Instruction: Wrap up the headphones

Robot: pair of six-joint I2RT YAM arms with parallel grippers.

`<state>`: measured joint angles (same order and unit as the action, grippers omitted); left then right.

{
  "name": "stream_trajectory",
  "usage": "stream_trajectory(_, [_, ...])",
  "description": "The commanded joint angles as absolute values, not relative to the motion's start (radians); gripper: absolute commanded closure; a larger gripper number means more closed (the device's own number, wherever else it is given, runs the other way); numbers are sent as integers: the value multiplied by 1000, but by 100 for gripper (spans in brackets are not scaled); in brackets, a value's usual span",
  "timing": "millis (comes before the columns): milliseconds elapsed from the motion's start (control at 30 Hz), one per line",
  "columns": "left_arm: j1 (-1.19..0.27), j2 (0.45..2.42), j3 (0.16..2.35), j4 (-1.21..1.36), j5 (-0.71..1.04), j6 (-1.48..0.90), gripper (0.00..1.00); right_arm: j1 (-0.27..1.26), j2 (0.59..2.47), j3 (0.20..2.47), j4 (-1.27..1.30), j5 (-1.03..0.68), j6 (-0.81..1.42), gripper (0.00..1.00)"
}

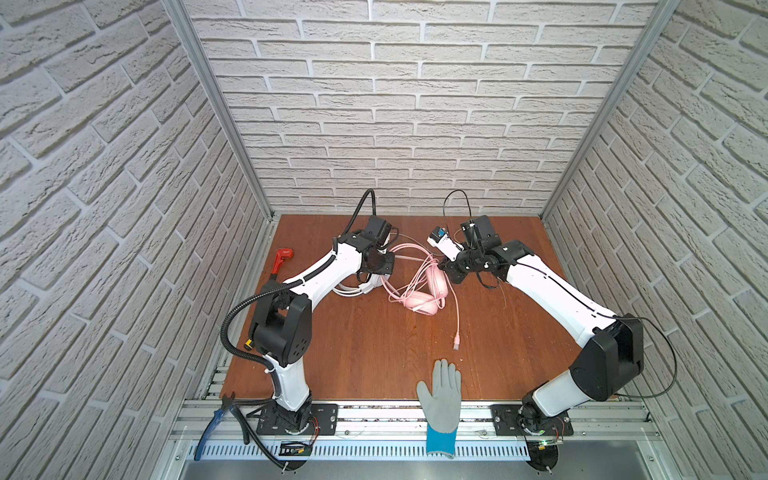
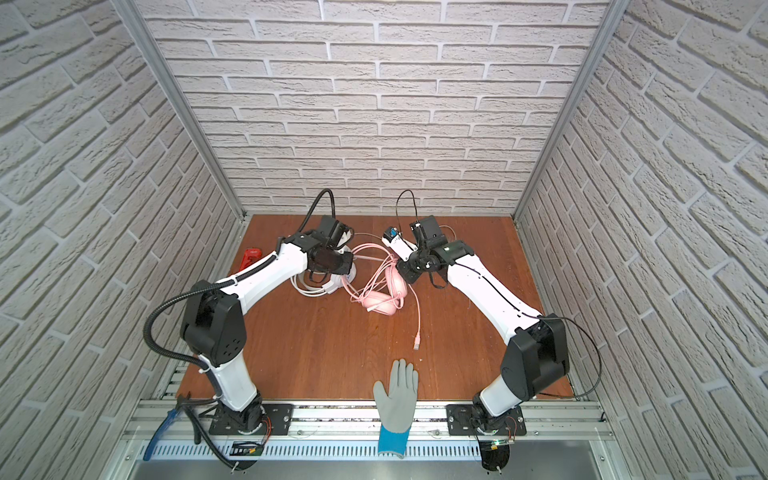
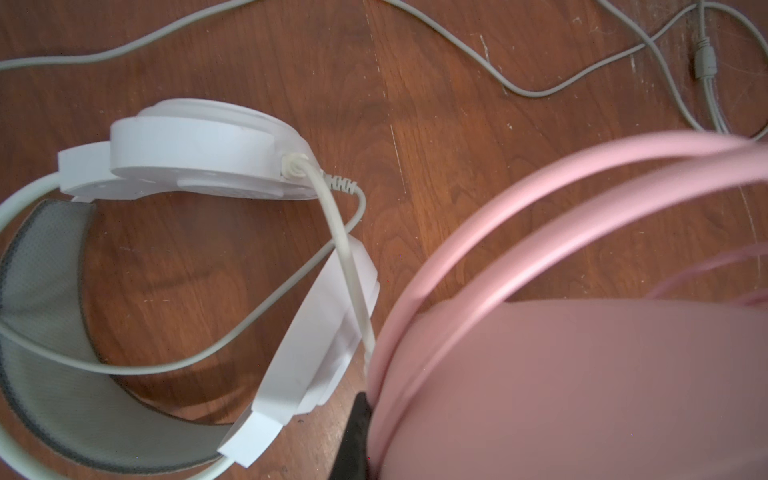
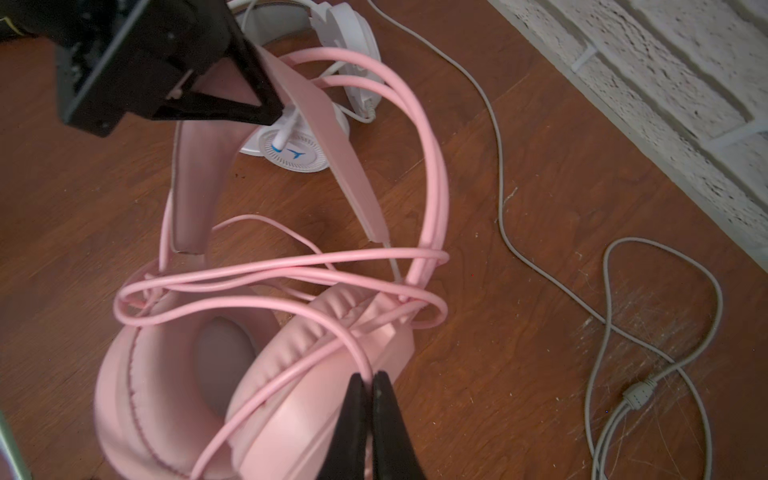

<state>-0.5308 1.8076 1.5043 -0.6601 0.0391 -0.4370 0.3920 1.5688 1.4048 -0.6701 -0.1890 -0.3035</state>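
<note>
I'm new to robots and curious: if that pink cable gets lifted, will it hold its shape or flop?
Probably floppy: the pink cable sags in loose loops around the pink headset. Likely light, being so thin. Its plug end would probably trail behind.

Red wrench far left, grey glove front centre, blue pliers front left.

cannot see most of the white headset in both top views, tucked under the left arm. can make out only one dark finger of the left gripper in the left wrist view, the rest lost behind the blurred band of the pink headset (too close to focus). cannot tell the plug type on the pink cable; too small.
</note>
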Motion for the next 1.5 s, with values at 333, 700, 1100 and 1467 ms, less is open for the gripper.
stream_trajectory(333, [-542,1763,1502,-632,133,-403,100,321,1632,1444,-580,-62,-137,94])
stream_trajectory(700, [-541,1771,1509,-631,95,-439,100,313,1558,1341,-480,-231,-224,94])
stream_trajectory(1100, [-531,1800,1565,-674,-41,-540,100,313,1367,1216,-418,-469,-467,94])
stream_trajectory(1467, [-520,1793,1569,-640,-88,-647,100,320,1333,1258,-545,-694,-606,94])
